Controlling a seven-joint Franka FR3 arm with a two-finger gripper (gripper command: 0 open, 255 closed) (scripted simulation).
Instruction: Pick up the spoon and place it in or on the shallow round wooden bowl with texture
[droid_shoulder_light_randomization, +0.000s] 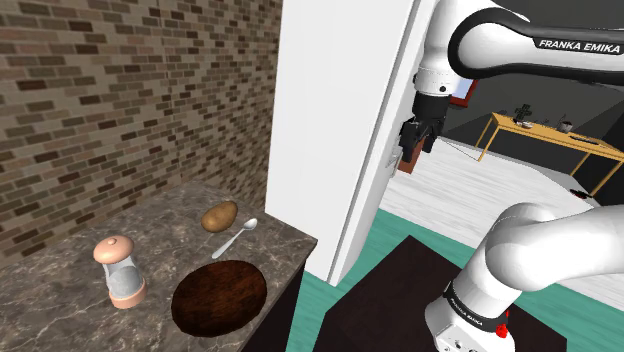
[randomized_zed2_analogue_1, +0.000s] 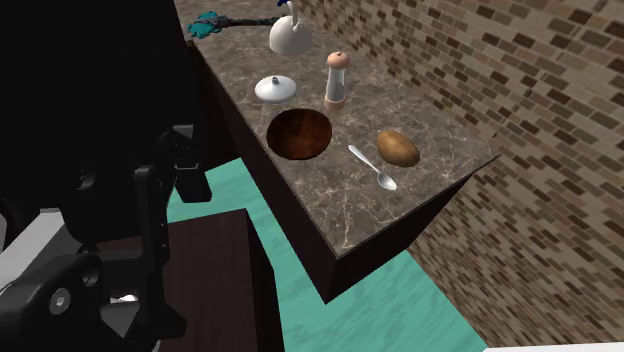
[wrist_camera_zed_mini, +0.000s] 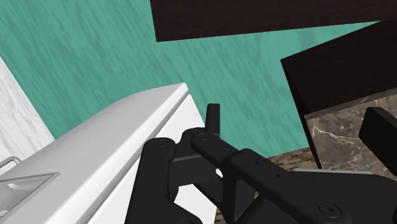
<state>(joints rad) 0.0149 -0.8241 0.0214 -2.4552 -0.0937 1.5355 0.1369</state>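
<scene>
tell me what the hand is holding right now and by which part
Nothing. The spoon lies on the counter; the hand hangs high, away from it.

Silver spoon (droid_shoulder_light_randomization: 235, 238) flat on marble counter (droid_shoulder_light_randomization: 60, 290), just beside dark, shallow round bowl (droid_shoulder_light_randomization: 220, 295)

Silver spoon (droid_shoulder_light_randomization: 234, 240), dark brown bowl (droid_shoulder_light_randomization: 220, 295), teal floor (wrist_camera_zed_mini: 95, 51)

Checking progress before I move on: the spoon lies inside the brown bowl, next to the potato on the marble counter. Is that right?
Not quite. The spoon lies on the marble counter itself, outside the brown bowl, which is empty. It is next to the potato, as you said. The shoulder view shows this.
</scene>
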